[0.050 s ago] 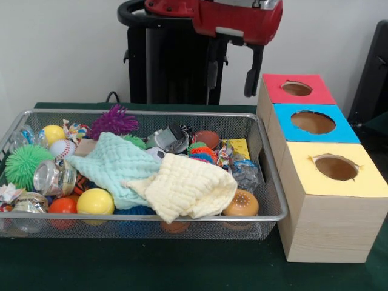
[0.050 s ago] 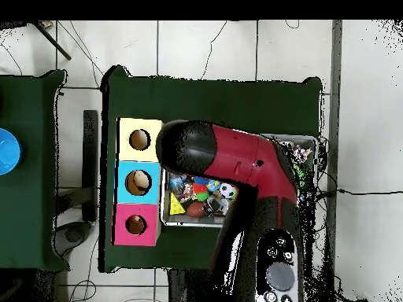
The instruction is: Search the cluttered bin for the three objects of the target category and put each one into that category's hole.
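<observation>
1. The gripper (image 1: 251, 82) hangs raised behind the wire bin (image 1: 274, 200), beside the red box (image 1: 315, 92); the jaws are open.
2. Nothing looks carried.
3. The clutter sits inside the bin, under two cloths (image 1: 182, 185); sorting seemingly remains.

This is a robotics lab, set up for a test. The red arm (image 1: 236, 18) on its black pedestal (image 1: 173, 60) fills the top centre of the front view, against a bare white wall (image 1: 60, 54). In the overhead view, green-covered tables (image 2: 212, 94) stand on a pale tiled floor (image 2: 205, 47) with loose cables (image 2: 354, 191) trailing at right. A wire bin (image 1: 267, 182) of toys and three wooden boxes (image 1: 321, 224) with coloured holed tops look purpose-built.
</observation>
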`<state>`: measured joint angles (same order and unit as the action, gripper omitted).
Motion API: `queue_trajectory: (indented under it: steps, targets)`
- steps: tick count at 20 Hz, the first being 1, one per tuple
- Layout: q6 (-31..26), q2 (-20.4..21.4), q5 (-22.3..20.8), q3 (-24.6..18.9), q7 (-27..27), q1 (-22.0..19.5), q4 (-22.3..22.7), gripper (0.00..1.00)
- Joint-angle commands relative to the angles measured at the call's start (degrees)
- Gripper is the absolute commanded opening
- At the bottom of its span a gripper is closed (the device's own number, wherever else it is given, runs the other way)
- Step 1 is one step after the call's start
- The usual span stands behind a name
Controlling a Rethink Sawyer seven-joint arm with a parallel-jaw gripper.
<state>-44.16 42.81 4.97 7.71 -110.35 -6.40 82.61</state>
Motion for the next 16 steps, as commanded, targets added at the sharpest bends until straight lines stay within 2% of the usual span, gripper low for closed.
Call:
queue_trajectory:
  steps: [1,9,16]
  targets:
    - [-3.45,-2.97,-2.93,-7.52,6.73,-3.94,0.0,1.0]
    - [-1.49,-1.22,-3.89,-10.47,7.73,-7.71,3.56,1.0]
    - [-1.34,-0.46,-5.34,-11.88,8.49,-10.1,4.6,1.0]
